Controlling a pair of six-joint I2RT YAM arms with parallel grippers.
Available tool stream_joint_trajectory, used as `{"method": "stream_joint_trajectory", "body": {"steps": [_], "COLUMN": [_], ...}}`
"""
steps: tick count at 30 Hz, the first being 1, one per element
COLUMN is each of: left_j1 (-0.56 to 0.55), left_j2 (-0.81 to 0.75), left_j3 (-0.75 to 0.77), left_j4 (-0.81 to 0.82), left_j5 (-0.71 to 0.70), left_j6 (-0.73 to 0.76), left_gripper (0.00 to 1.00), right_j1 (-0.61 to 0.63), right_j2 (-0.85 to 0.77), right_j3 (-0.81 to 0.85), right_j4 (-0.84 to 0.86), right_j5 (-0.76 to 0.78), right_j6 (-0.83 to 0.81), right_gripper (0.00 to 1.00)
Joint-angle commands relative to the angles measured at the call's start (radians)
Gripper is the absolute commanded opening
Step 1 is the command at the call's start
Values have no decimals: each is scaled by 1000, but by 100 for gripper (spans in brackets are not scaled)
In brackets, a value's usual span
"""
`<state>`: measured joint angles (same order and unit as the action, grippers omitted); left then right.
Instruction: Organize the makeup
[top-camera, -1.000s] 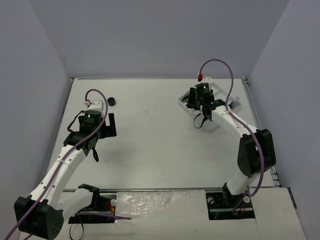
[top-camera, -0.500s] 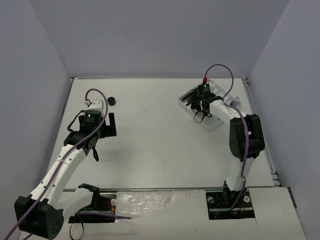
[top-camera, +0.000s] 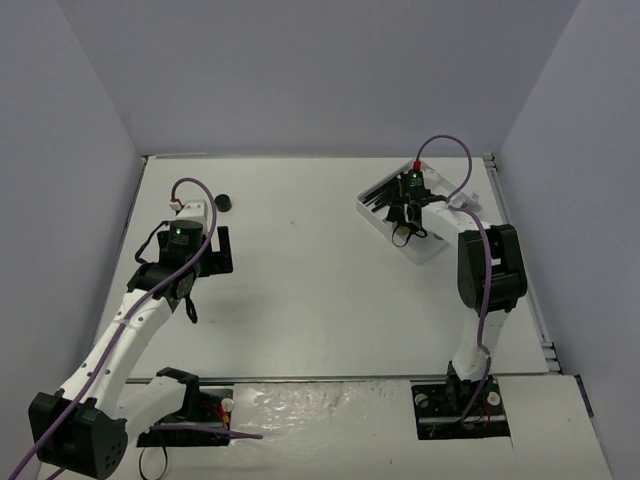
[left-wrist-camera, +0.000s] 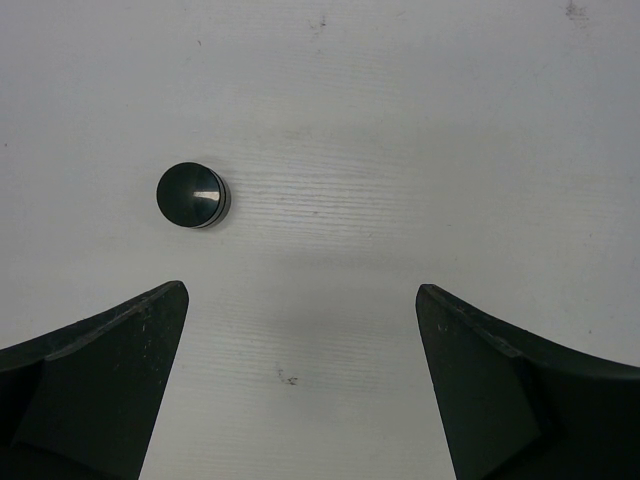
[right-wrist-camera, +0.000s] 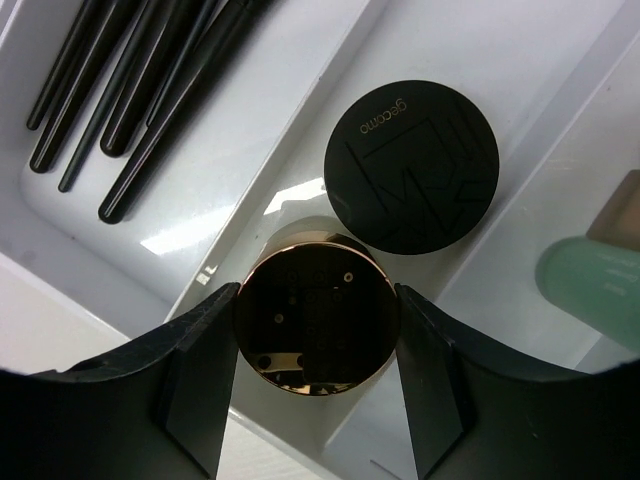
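The right fingers clasp a gold-rimmed round jar over the white tray; the left fingers gape wide above the desk, near a black pot.

Top cam sits up high & behind the arms, looks down on the whole table from far, w/ both arm bases at the bottom. Left wrist cam looks straight down at the table from close up, its own 2 fingers in the bottom corners, & the small black pot it sees is the same dark dot at far left in the top view. Right wrist cam is v. close, looking down into the white tray past a round jar, & the top view shows that tray at far right.
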<state>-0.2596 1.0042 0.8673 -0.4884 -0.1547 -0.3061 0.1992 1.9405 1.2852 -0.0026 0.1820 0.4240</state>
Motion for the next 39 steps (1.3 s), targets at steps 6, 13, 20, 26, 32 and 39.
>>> {"method": "stream_joint_trajectory", "body": {"steps": [6,13,20,26,32,39], "left_j1": [2,2,2,2,2,31], "left_j2": [2,7,18,29,36,103], "left_j3": [33,32,35,39,41,63], "left_j4": [46,46,45,42,28,-37], "left_j5": [-3,-3,-3,0,-6,-54], "left_j6": [15,17,18,17,7,-80], "left_gripper": [97,97,97,97,97,97], "right_j1": [-29,-43,-40,-40,-23,36], "right_j2": [53,106,91,49,-11,-166], "right_j3": [116,188,235,223,228,257], "right_j4": [43,42,32,19,6,6], "right_j5": [174,223,184,179,178,84], "right_j6": [72,103,97,87,59,-26], "right_gripper": [0,8,52,72,87,99]}}
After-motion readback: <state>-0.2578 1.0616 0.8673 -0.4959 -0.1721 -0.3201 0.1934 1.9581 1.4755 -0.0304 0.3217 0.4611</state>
